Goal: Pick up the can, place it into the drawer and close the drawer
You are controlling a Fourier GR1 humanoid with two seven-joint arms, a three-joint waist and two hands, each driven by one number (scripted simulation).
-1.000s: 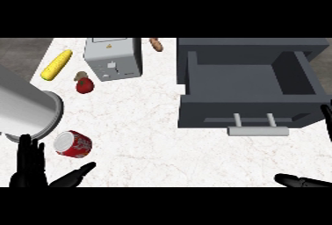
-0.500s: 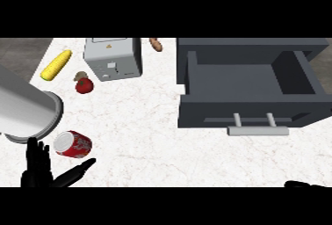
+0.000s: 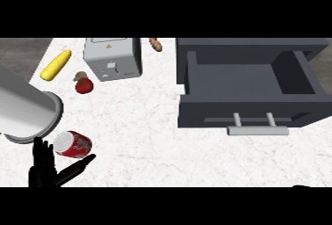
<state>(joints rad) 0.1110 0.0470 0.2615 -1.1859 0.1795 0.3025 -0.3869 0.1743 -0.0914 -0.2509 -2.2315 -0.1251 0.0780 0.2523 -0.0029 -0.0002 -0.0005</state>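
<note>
The red can [image 3: 73,144] stood upright on the white marbled counter [image 3: 162,149], at the lower left of the head view, its pale end facing up. It sat just below and beside the rim of a large grey cylinder [image 3: 23,110] that entered from the left edge. The left hand [image 3: 47,171] was at the lower left, directly under the can: fingers straight and spread, pointing up toward the can, with the thumb angled out to the right beneath it. The fingertips appeared to reach the can's lower left edge, but whether they were touching it could not be told; nothing was curled round the can. Only a small dark tip of the right hand [image 3: 299,186] showed at the bottom right edge, so the state of its fingers could not be told. The dark grey drawer [image 3: 250,110] stood open at the upper right, well apart from the can, its pale bar handle [image 3: 257,129] projecting toward the viewer. Further back on the counter were a grey toaster [image 3: 112,58], a yellow corn cob [image 3: 56,64] left of it, a red tomato-like item [image 3: 84,86] below the corn, and a small brown item [image 3: 156,44] right of the toaster.
</note>
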